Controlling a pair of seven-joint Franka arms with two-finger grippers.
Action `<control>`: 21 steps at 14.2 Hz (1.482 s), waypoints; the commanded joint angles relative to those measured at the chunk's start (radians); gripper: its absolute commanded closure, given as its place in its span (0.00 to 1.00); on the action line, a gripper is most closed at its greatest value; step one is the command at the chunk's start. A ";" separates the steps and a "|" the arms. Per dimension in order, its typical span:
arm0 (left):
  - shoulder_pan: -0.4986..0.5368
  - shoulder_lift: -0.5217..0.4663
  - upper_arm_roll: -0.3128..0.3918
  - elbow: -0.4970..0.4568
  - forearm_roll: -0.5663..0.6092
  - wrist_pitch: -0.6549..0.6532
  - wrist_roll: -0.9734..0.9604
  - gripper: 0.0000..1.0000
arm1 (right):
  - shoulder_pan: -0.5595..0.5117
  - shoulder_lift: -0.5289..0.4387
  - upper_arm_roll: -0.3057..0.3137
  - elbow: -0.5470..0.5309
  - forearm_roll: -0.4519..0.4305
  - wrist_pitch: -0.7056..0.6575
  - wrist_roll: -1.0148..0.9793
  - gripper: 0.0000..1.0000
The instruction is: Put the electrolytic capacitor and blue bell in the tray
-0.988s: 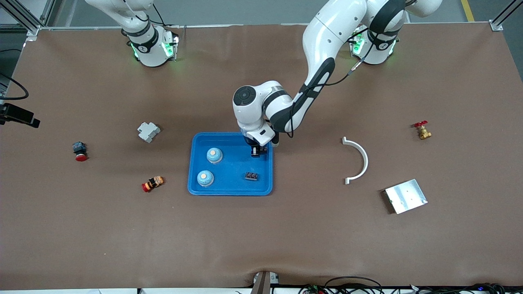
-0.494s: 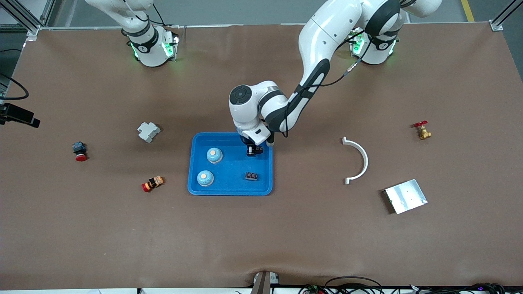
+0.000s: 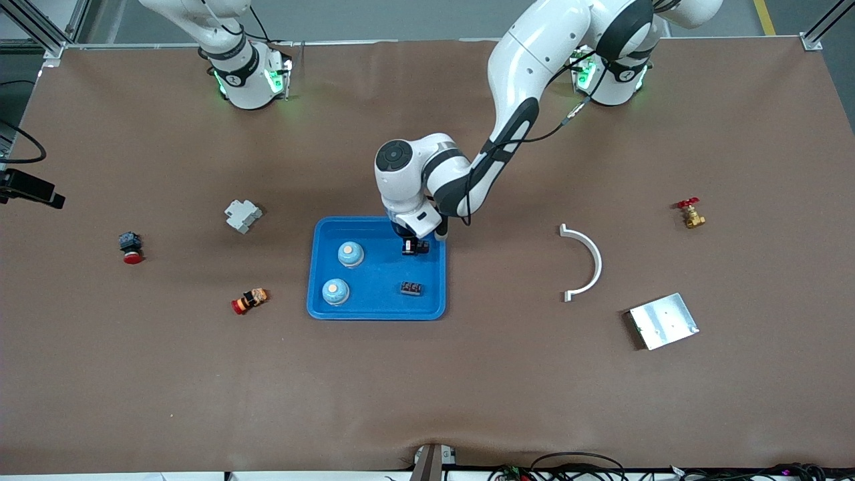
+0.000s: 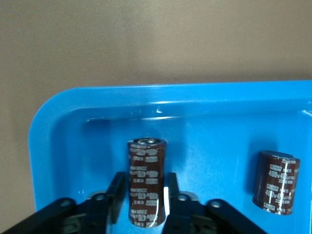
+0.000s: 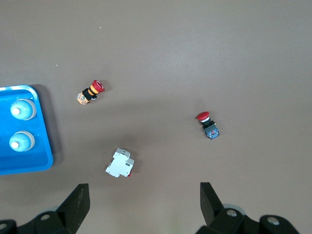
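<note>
Capacitor set down in the tray, left gripper letting go

The capacitor [image 4: 146, 181] looks small, light and rigid, with a slick brown sleeve, so I judge it best pinched across its round sides at mid-height; lying on its side it may roll once freed. It sits on the floor of the tray [image 3: 320, 304] near the corner toward the left arm's base, between the fingers of the left gripper [image 4: 145, 201], which stand slightly apart, flanking it closely; whether they touch it I cannot tell. A second capacitor [image 3: 411, 288] and two blue bells [image 3: 351, 254] [image 3: 335, 291] lie in the tray too. The right gripper [image 5: 141, 204] waits, fingers wide apart and empty, over the right arm's end of the table.
</note>
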 commanded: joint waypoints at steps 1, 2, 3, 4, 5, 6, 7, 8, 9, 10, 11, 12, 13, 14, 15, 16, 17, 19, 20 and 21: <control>-0.008 0.005 0.015 0.025 0.019 0.017 0.012 0.00 | -0.015 -0.006 0.009 -0.003 0.016 -0.001 -0.009 0.00; -0.005 -0.009 0.015 0.025 0.019 0.009 0.013 0.00 | -0.014 -0.006 0.009 -0.003 0.016 -0.001 -0.009 0.00; 0.001 -0.022 0.015 0.023 0.019 0.004 0.018 0.00 | -0.014 -0.006 0.009 -0.003 0.016 -0.004 -0.009 0.00; 0.006 -0.038 0.014 0.023 0.019 -0.006 0.027 0.00 | -0.015 -0.006 0.009 -0.003 0.016 -0.004 -0.009 0.00; 0.018 -0.048 0.014 0.023 0.022 -0.020 0.044 0.00 | -0.012 -0.006 0.009 -0.003 0.016 -0.004 -0.009 0.00; 0.035 -0.071 0.011 0.020 0.024 -0.032 0.085 0.00 | -0.011 -0.006 0.009 -0.003 0.016 -0.004 -0.009 0.00; 0.042 -0.085 0.006 0.009 0.015 -0.048 0.138 0.00 | -0.012 -0.006 0.009 -0.003 0.016 -0.004 -0.009 0.00; 0.053 -0.107 0.005 0.000 0.009 -0.083 0.192 0.00 | -0.015 -0.006 0.009 -0.003 0.016 -0.007 -0.009 0.00; 0.070 -0.116 0.001 0.000 0.008 -0.110 0.232 0.00 | -0.015 -0.006 0.009 -0.003 0.016 -0.007 -0.009 0.00; 0.085 -0.131 0.000 -0.006 0.008 -0.134 0.272 0.00 | -0.015 -0.006 0.009 -0.003 0.016 -0.005 -0.009 0.00; 0.101 -0.160 -0.002 -0.037 0.008 -0.143 0.321 0.00 | -0.014 -0.006 0.009 -0.003 0.016 -0.005 -0.007 0.00; 0.122 -0.203 -0.006 -0.088 0.007 -0.141 0.387 0.00 | -0.014 -0.006 0.009 -0.003 0.016 -0.005 -0.007 0.00; 0.172 -0.254 -0.035 -0.145 -0.001 -0.138 0.454 0.00 | -0.014 -0.006 0.009 -0.003 0.016 -0.004 -0.007 0.00; 0.243 -0.304 -0.079 -0.188 -0.013 -0.135 0.513 0.00 | -0.014 -0.006 0.009 -0.003 0.016 -0.004 -0.007 0.00; 0.325 -0.358 -0.138 -0.221 -0.025 -0.134 0.569 0.00 | -0.015 -0.006 0.009 -0.003 0.016 -0.004 -0.007 0.00; 0.416 -0.392 -0.206 -0.245 -0.030 -0.135 0.635 0.00 | -0.015 -0.006 0.009 -0.003 0.016 -0.001 -0.009 0.00; 0.503 -0.427 -0.274 -0.277 -0.031 -0.143 0.710 0.00 | -0.012 -0.006 0.009 -0.001 0.016 0.002 -0.009 0.00; 0.655 -0.486 -0.374 -0.365 -0.030 -0.149 0.878 0.00 | -0.011 -0.006 0.009 -0.001 0.016 0.001 -0.007 0.00; 0.720 -0.509 -0.406 -0.395 -0.030 -0.151 0.960 0.00 | -0.014 -0.006 0.009 -0.001 0.016 -0.004 -0.007 0.00; 0.774 -0.524 -0.432 -0.419 -0.030 -0.151 1.048 0.00 | -0.014 -0.006 0.009 -0.004 0.016 -0.004 -0.009 0.00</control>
